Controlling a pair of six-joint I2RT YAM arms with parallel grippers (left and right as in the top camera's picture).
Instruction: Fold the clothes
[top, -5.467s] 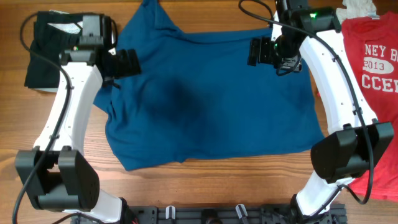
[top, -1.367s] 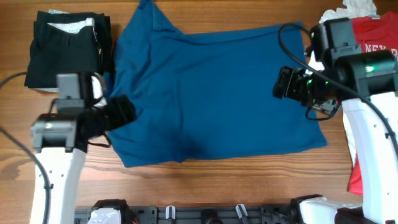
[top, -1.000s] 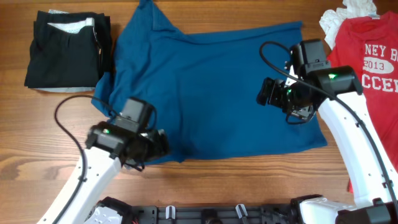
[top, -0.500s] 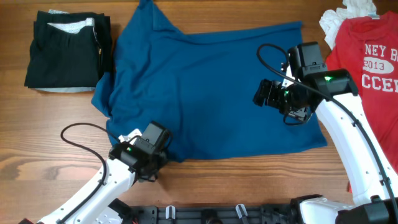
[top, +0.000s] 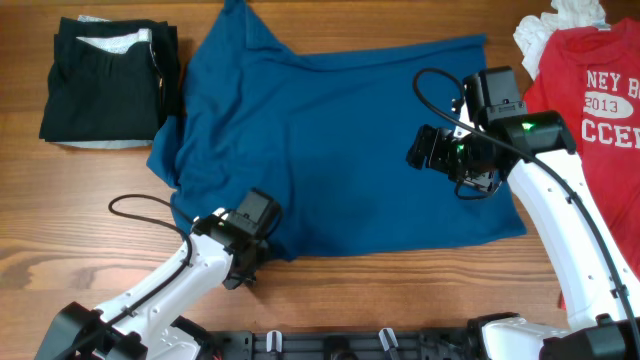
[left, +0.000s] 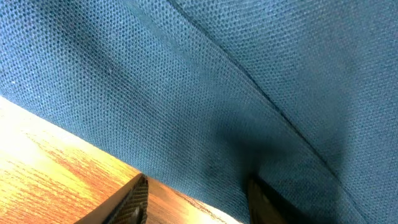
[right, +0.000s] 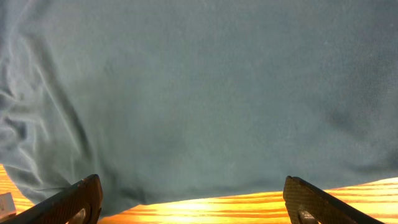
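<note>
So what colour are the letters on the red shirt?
White, on the red T-shirt; clearest in the overhead view.

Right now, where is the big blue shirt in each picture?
Overhead: blue shirt spread across the middle.
Left wrist: blue shirt fills most of the picture, wooden table at lower left.
Right wrist: blue shirt fills the top, wooden table along the bottom.
Shared landmark: the blue shirt's edge against the wooden table.

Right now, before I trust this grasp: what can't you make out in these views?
Left gripper: left wrist view cuts its fingertips at the bottom edge; overhead its own body covers them, so a pinch on the blue shirt is unclear.
Red T-shirt: lettering cut by overhead's right edge.
</note>
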